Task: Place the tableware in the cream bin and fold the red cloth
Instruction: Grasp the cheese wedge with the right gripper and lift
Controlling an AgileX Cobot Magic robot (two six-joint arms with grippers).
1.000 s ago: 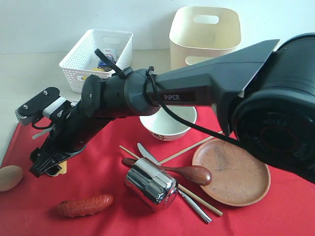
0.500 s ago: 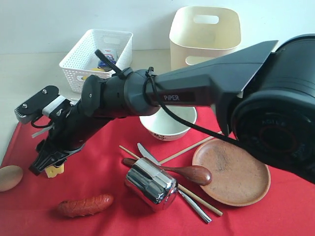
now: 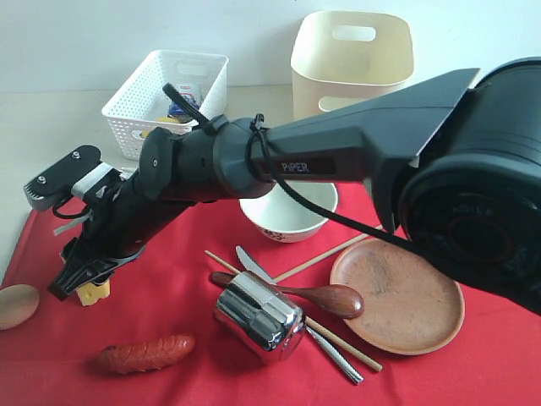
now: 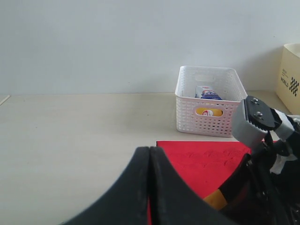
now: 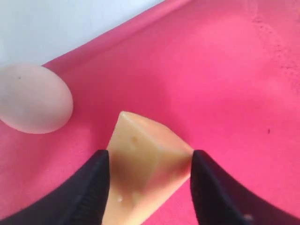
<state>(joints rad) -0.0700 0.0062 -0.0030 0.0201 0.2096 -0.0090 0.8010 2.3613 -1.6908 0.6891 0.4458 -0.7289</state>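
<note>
While the red cloth lies spread over the near part of the table with everything on top of it, folding looks a long way off. The right arm is slung clean across it to the cloth's left edge!

The cream bin stands upright at the table's far edge, just right of the white lattice basket.

All the tableware sits on the cloth's middle and right:
- The brown plate is toward the right edge.
- The pale bowl is behind it, half under the arm.
- The steel cup is near the front, apparently tipped on its side.
- The wooden spoon, knife and chopsticks are crossed beside the cup, long axes running diagonally toward the near right corner.

So from the right end effector every piece lies off to the right, and the bin is far and right again.

It's busy anyway: jaws partly closed, pressing both flanks of the cheese wedge low on the cloth, with the egg near. I can't tell whether the wedge is lifted.

The left end effector has its fingers pressed together, empty, out beyond the cloth's left edge.
</note>
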